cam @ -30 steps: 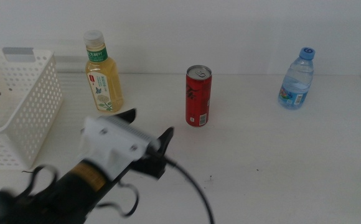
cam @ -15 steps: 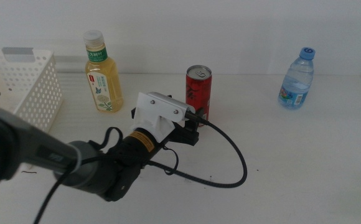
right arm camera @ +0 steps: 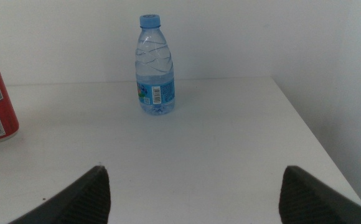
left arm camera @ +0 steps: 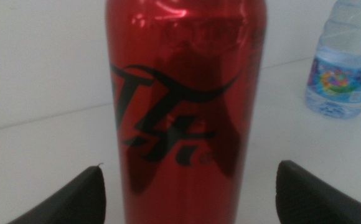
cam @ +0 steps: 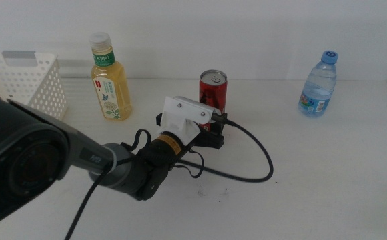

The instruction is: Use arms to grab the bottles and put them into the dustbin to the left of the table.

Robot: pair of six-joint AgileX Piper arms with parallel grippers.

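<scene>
While the red can point(cam: 213, 92) is standing upright at mid-table, the left gripper point(cam: 210, 131) is sitting around its middle, jaws spread apart on either side without touching it. The right gripper point(right arm camera: 193, 186) is waiting near the table's right edge, jaws wide, facing the water bottle point(right arm camera: 154, 66). The tea bottle point(cam: 110, 79) is standing near the dustbin point(cam: 30, 83).

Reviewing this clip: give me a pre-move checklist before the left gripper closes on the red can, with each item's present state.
1. Left gripper open: ok, jaws spread wide.
2. Red can between the jaws: ok, roughly centred in the left wrist view.
3. Can upright: ok, standing on the table.
4. Jaws touching can: no; gaps show on both sides.
5. Dustbin free to receive: cannot tell, its inside is hidden.
6. Right gripper out of the way: ok, open, facing the water bottle, away from the can.
</scene>
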